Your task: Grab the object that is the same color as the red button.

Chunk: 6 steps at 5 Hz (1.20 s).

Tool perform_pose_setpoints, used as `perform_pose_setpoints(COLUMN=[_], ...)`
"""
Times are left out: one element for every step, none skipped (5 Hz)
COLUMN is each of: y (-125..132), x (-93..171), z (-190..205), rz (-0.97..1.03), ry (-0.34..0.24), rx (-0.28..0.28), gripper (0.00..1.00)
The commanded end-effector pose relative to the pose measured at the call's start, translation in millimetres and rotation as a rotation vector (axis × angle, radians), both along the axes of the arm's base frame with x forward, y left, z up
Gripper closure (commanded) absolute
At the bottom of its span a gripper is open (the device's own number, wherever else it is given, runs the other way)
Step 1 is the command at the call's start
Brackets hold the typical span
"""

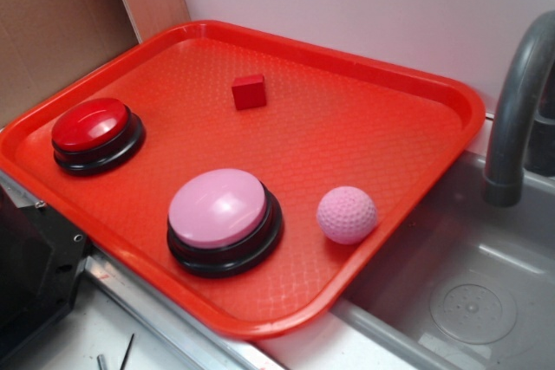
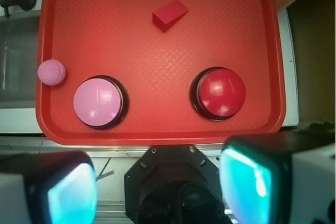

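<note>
A small red cube (image 1: 249,91) lies alone on the far part of a big red tray (image 1: 416,84). It also shows in the wrist view (image 2: 169,14) near the tray's top edge. The red button (image 1: 90,125) on a black base sits at the tray's left; in the wrist view (image 2: 221,92) it is at the lower right. My gripper (image 2: 160,187) is open and empty, its two teal pads wide apart, high above the tray's near edge and well short of the cube. The gripper does not show in the exterior view.
A pink-domed button (image 1: 218,209) stands at the tray's front and a pink dimpled ball (image 1: 346,214) to its right. A grey sink (image 1: 468,292) with a faucet (image 1: 516,110) is on the right. The robot's black base (image 2: 176,182) is below the gripper.
</note>
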State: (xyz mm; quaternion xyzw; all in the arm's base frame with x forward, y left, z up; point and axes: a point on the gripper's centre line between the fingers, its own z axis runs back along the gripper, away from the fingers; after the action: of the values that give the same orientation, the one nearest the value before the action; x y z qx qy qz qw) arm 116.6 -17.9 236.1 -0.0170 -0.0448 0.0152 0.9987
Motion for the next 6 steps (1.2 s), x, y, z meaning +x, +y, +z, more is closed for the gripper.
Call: perform_pose_setpoints(y=[0.0,46.1,39.1,38.3,44.9,44.9], x=[0.0,32.8,61.8,100.8,114.7,114.7], z=[0.0,-50.0,-56.8,-70.4,-86.3,-86.3], rz=[0.0,0.244,0.467,0.706,0.897,0.897], ry=[0.0,0.097,0.087,0.066,0.131,0.131], rx=[0.0,0.126,0.057,-0.124,-0.299,-0.299], gripper=[0.0,0.0,0.0,0.0,0.0,0.0])
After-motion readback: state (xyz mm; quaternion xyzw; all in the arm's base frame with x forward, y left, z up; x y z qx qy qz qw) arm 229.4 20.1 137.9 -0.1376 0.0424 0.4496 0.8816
